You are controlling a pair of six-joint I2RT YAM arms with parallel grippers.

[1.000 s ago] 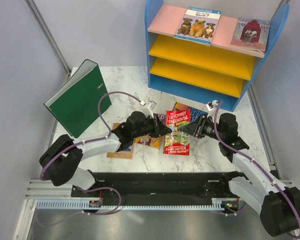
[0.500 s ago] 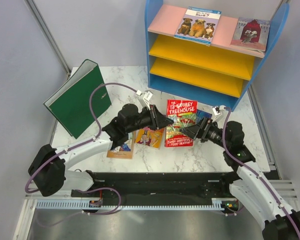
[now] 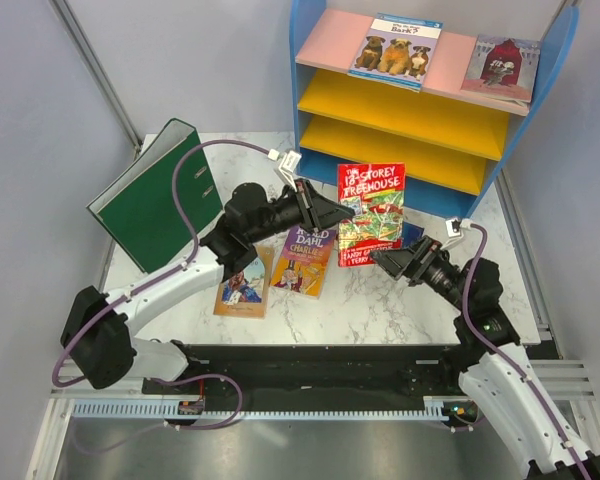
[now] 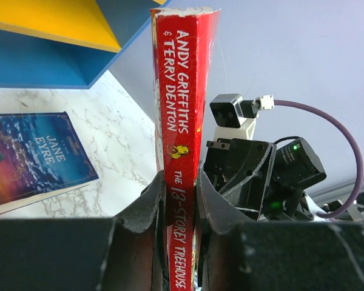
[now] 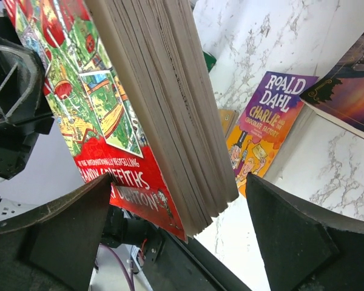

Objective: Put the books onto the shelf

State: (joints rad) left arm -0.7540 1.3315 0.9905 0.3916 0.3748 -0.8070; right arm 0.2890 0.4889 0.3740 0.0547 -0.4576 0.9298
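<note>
While pinching the red book (image 3: pixel 372 212) by the spine in the left gripper (image 3: pixel 343 212), holds it near-upright, shelf (image 3: pixel 400 108) just beyond; right gripper (image 3: pixel 382 258) spread wide astride the pages, not touching.

Treehouse book (image 3: pixel 370 213): glossy printed paper cover, spine end frayed at the top; the page edges are seen matt and slightly rough.
Dahl book (image 3: pixel 308 258): glossy paper cover.
Shelf (image 3: pixel 390 105): smooth painted boards, matt to satin.
Table (image 3: pixel 380 300): polished marble-look top, white veined with grey.
Binder (image 3: pixel 150 205): matt green board cover.
Left fingers (image 4: pixel 139 218): black matt plastic, grainy.
Right fingers (image 5: pixel 291 236): black, matt, finely textured.
Metal sheet (image 3: pixel 310 450): brushed dull grey, along the lower edge of the frame.
</note>
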